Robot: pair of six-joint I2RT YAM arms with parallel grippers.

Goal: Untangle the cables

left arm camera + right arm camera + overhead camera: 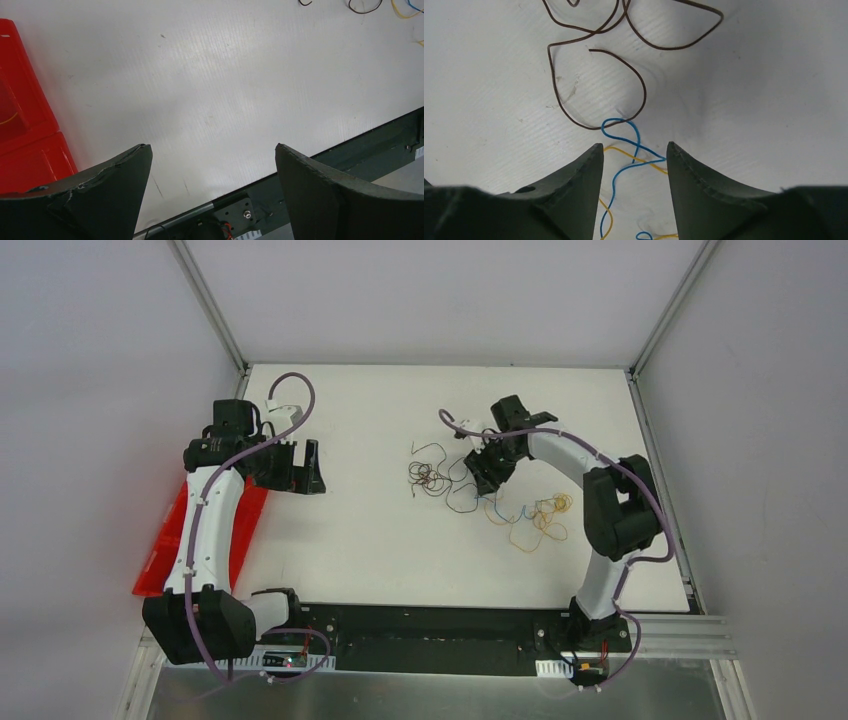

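Thin cables lie tangled mid-table: a dark brown one [430, 477], a blue one [495, 505] and an orange-yellow one [540, 522]. My right gripper [487, 480] is low over them, pointing at the table. In the right wrist view the gripper [634, 147] still has a gap between its fingers, and the blue cable [614, 184] and the yellow cable [656, 168] cross inside that gap. The blue one touches the right finger. The brown cable [644, 90] loops just beyond the tips. My left gripper [300, 472] [212, 147] hangs wide open and empty, far left of the cables.
A red bin [160, 560] [25, 125] sits on the table's left edge beside the left arm. The black base rail [420, 625] runs along the near edge. Cable ends [362, 7] show at the top right of the left wrist view.
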